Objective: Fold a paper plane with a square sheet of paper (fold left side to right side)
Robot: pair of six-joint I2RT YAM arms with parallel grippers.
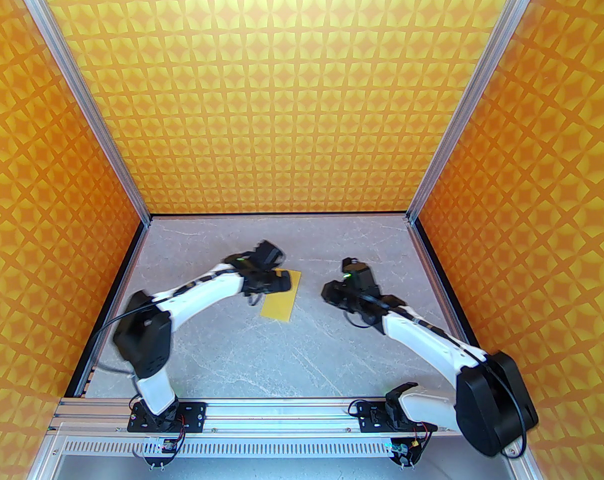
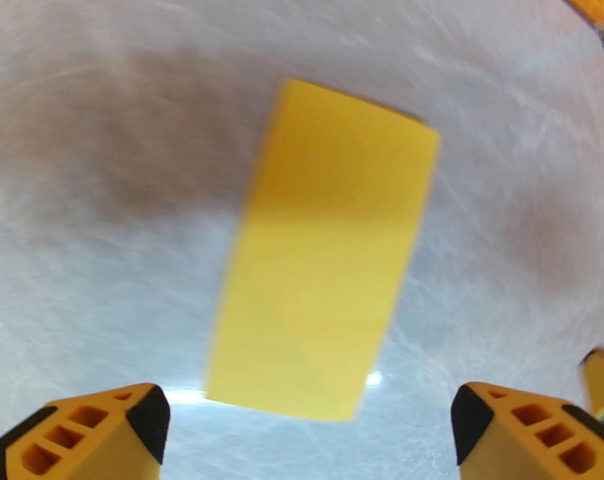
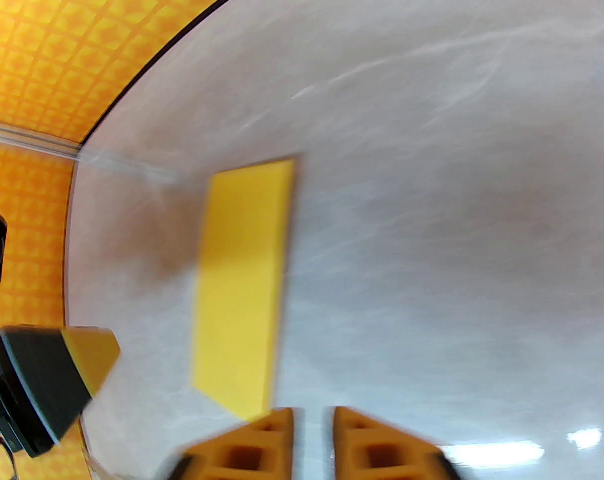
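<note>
robot test cell, patterned walls (image 1: 282, 93), aluminium frame (image 1: 82, 93)

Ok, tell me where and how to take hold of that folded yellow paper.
Probably its near short end, approached low from the near side: the square sheet of paper lies flat on the table as a narrow strip, so only an edge offers purchase, and the open left hand hangs over its far end.

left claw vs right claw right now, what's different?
The left claw is open, fingers spread wide; the right claw is shut, fingers nearly touching. The left claw hangs over the far end of the folded sheet of paper; the right claw sits off to the sheet's right, apart from it. Shared: neither holds anything, and the sheet lies on the table.
</note>
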